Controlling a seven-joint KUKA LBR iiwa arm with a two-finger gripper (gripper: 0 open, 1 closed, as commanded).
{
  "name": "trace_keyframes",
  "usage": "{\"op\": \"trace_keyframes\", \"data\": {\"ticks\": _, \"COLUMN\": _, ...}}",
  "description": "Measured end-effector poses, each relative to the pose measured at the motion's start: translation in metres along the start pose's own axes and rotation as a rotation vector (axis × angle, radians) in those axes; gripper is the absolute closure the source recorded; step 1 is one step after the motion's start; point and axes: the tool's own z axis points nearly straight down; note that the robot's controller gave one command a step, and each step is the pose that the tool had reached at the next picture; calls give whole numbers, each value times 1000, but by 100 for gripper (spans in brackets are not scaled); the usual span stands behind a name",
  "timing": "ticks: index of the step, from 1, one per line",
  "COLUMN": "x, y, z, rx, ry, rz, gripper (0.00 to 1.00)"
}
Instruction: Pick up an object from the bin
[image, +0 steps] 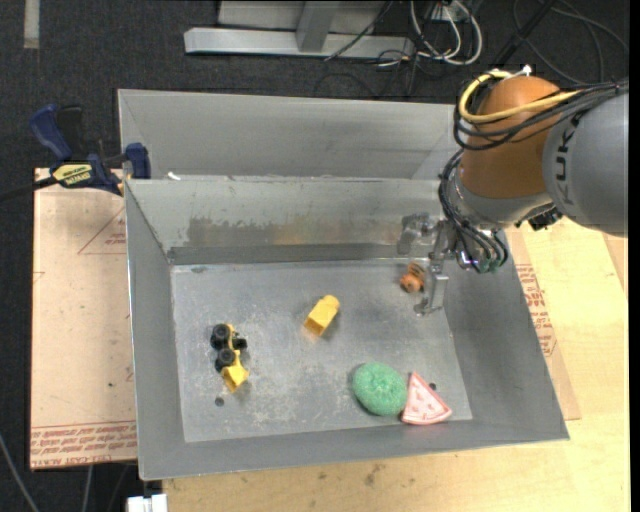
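My gripper (432, 288) hangs over the back right part of the bin, pointing down. A small orange thing (410, 282) sits right against its left side; whether it is gripped or only beside the gripper I cannot make out. A yellow block (322, 314) lies on the bin floor to the left of the gripper, well apart from it. Toward the front, below the gripper, lie a round green spongy thing (378, 388) and a pink watermelon-slice shape (425, 402), touching each other.
A small yellow toy vehicle with black wheels (229, 352) lies at the left of the bin floor. The arm with its orange cover and cables comes in over the bin's right rim. The bin walls slope up on all sides.
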Motion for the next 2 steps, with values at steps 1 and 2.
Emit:
{"op": "trace_keyframes", "data": {"ticks": 1, "x": -2, "y": 0, "z": -5, "rx": 1, "ry": -7, "rz": -1, "gripper": 0}}
{"op": "trace_keyframes", "data": {"ticks": 2, "x": 12, "y": 14, "z": 31, "rx": 1, "ry": -13, "rz": 71, "gripper": 0}}
